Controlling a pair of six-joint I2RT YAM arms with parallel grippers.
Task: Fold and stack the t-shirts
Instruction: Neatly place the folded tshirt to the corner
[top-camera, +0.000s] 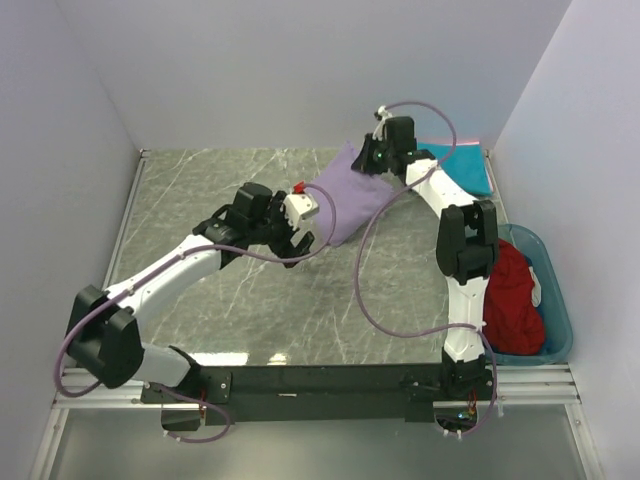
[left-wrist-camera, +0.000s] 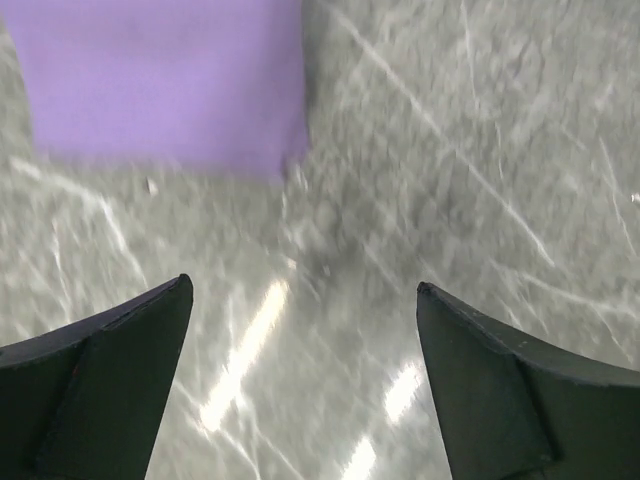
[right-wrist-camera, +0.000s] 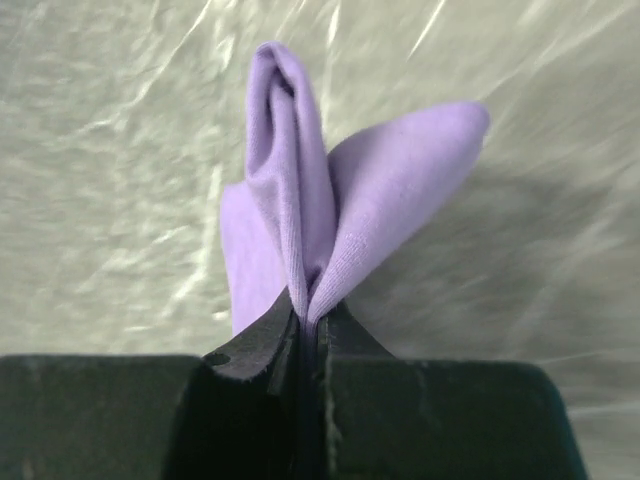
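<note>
The lavender t-shirt is held up, folded, over the table's back middle. My right gripper is shut on its far corner, and the pinched fabric rises in folds from between the fingers. My left gripper is open and empty just off the shirt's near left edge; the shirt shows at the top left of the left wrist view, apart from my fingers. A teal t-shirt lies flat at the back right, behind the right arm. A dark red t-shirt sits crumpled in the bin.
A translucent teal plastic bin stands at the right edge of the table, holding the red shirt and something blue and white. Walls close in on the left, back and right. Grey marble table stretches left of the shirt.
</note>
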